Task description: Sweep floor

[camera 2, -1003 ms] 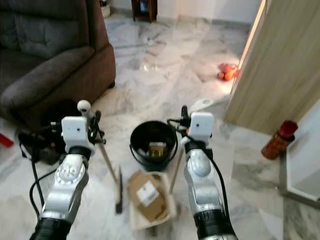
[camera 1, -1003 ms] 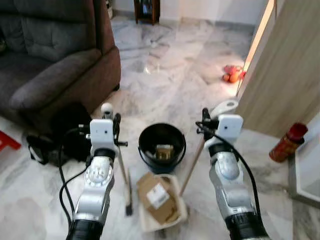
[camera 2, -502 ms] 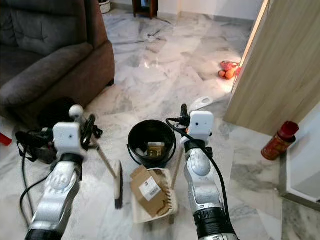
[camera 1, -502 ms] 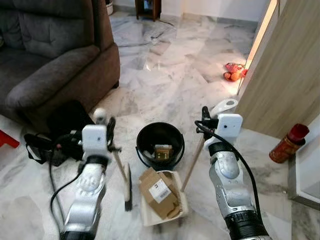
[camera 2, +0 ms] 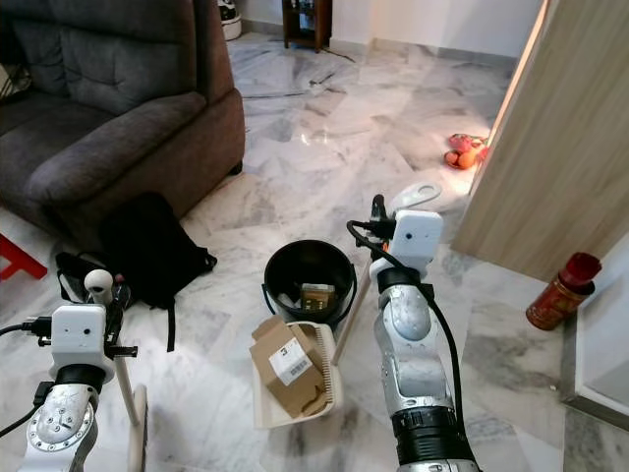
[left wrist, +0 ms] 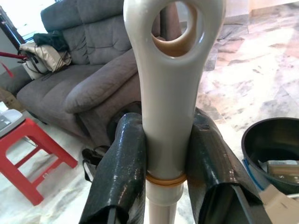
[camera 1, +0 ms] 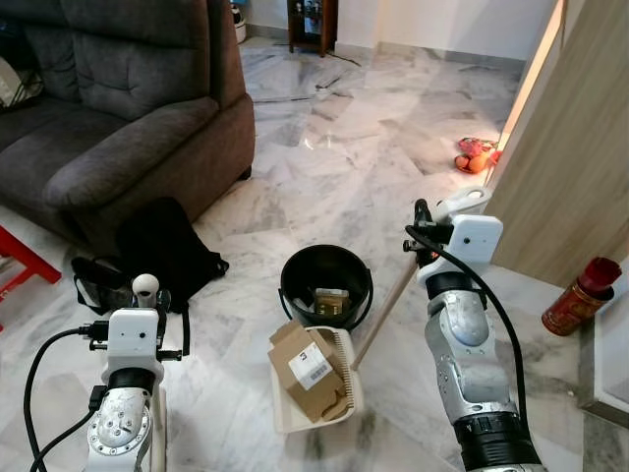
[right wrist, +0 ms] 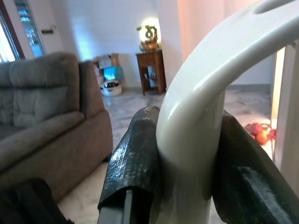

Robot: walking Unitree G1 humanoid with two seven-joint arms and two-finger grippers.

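Marble floor (camera 1: 344, 167): cream dustpan (camera 1: 339, 393) holds a crushed cardboard box (camera 1: 310, 369); right gripper (right wrist: 187, 154), fingers clamped on its cream handle, should tip it steadily toward the black bucket (camera 1: 326, 285) at twelve o'clock.

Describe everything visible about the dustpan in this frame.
The dustpan is a cream plastic pan lying flat on the marble floor, just in front of the black bucket. A crumpled cardboard box with a white label lies in it. Its long handle slants up to the right gripper, whose fingers are shut on the looped cream grip.
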